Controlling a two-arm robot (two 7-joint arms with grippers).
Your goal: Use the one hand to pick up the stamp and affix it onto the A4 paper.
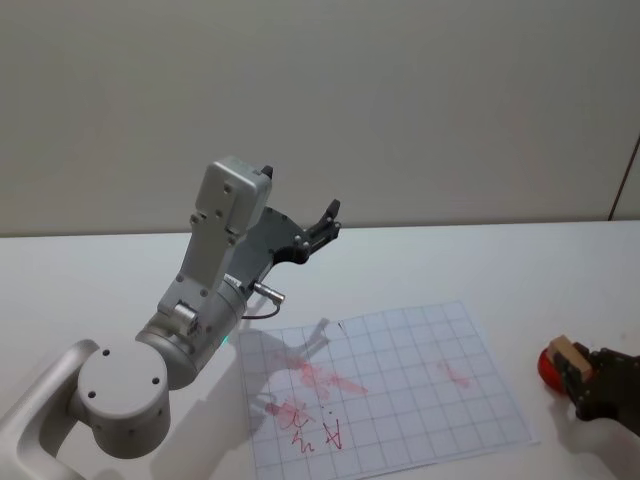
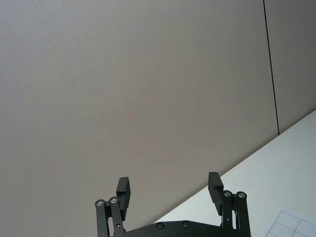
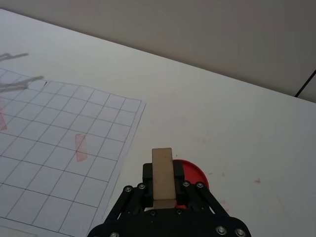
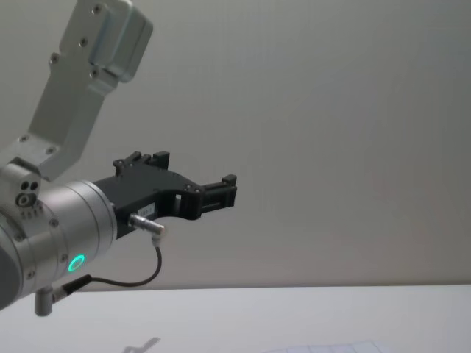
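Stamp (image 3: 163, 177) work starts, for us, at the left: our left end effector (image 2: 169, 190) is raised well above the white worktop (image 1: 480, 260), pointing toward the wall, its fingers spread apart and holding nothing. Below and to its right lies the A4 paper (image 1: 400, 390), a gridded sheet flat on the worktop, marked with red smears and some red writing near its lower left part (the arm's shadow falls across it). Farther right, just off the sheet's right edge, our right end effector (image 3: 163, 185) is clamped on the stamp, a pale wooden block gripped between its fingers, low over a red round pad (image 3: 193, 175) resting on the worktop.
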